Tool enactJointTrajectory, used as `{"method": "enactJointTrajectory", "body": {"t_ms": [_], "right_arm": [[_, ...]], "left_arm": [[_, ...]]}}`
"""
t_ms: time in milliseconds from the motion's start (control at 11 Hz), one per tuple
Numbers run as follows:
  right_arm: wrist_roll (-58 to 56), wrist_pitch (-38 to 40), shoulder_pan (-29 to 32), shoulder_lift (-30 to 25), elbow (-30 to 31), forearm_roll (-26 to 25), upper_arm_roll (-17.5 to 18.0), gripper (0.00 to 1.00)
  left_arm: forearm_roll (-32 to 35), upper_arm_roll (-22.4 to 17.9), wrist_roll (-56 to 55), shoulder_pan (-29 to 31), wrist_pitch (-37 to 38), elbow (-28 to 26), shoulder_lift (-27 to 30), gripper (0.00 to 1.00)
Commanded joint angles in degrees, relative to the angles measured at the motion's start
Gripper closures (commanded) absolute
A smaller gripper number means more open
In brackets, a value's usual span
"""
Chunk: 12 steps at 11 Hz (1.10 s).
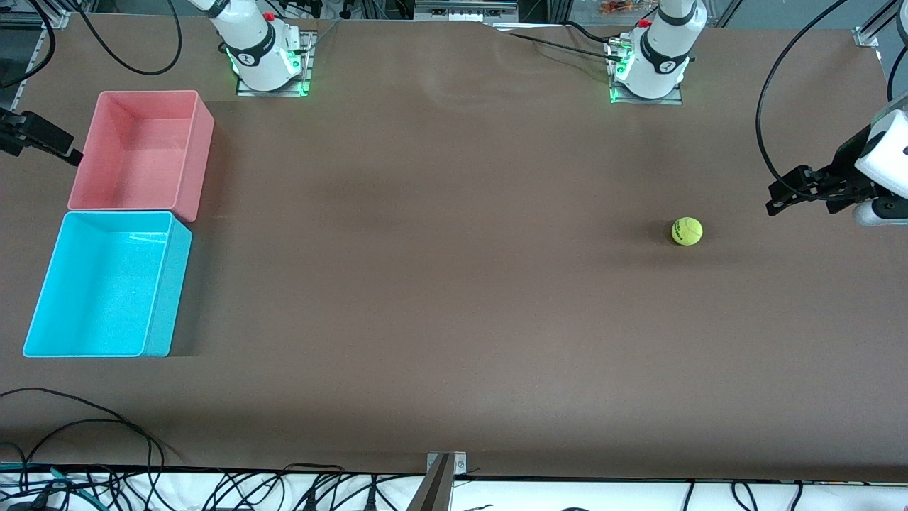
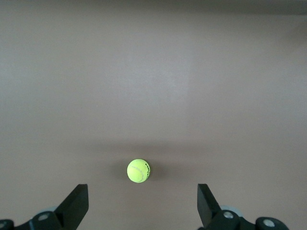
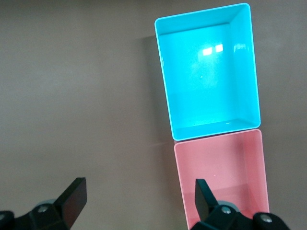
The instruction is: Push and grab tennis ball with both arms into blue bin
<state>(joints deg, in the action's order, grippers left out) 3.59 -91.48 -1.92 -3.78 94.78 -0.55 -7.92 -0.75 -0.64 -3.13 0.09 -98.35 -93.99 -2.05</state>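
The tennis ball (image 1: 687, 231) lies on the brown table toward the left arm's end; it also shows in the left wrist view (image 2: 138, 170). My left gripper (image 1: 772, 200) is open and empty, high over the table beside the ball, toward the table's end; in its wrist view (image 2: 142, 191) the ball lies just ahead of the gap between the fingers. The blue bin (image 1: 159, 284) stands at the right arm's end, empty, also in the right wrist view (image 3: 206, 72). My right gripper (image 1: 73, 156) is open and empty high above the table near the pink bin, as its wrist view (image 3: 139, 184) shows.
A pink bin (image 1: 202, 152) stands touching the blue bin, farther from the front camera; it also shows in the right wrist view (image 3: 220, 172) and is empty. Cables hang along the table's near edge. The two arm bases stand along the table's back edge.
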Motion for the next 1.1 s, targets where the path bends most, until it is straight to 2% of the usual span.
{"method": "enactJointTrajectory", "body": {"t_ms": [0,730,1004], "right_arm": [[0.01,0.96,-0.63,0.53,-2.23,-1.20,0.18,0.00],[-0.08,1.57,-1.24,0.62,-2.85,-2.08,0.63,0.00],[-0.16,4.02,-1.16,0.44,-4.42,-1.82,0.28,0.00]], "left_arm": [[-1.35,0.11,0.85,0.61,0.26,-0.93,1.18,0.00],[-1.44,0.28,0.76,0.61,0.62,-1.02,1.00,0.00],[-1.44,0.28,0.76,0.61,0.62,-1.01,0.82,0.00]]}}
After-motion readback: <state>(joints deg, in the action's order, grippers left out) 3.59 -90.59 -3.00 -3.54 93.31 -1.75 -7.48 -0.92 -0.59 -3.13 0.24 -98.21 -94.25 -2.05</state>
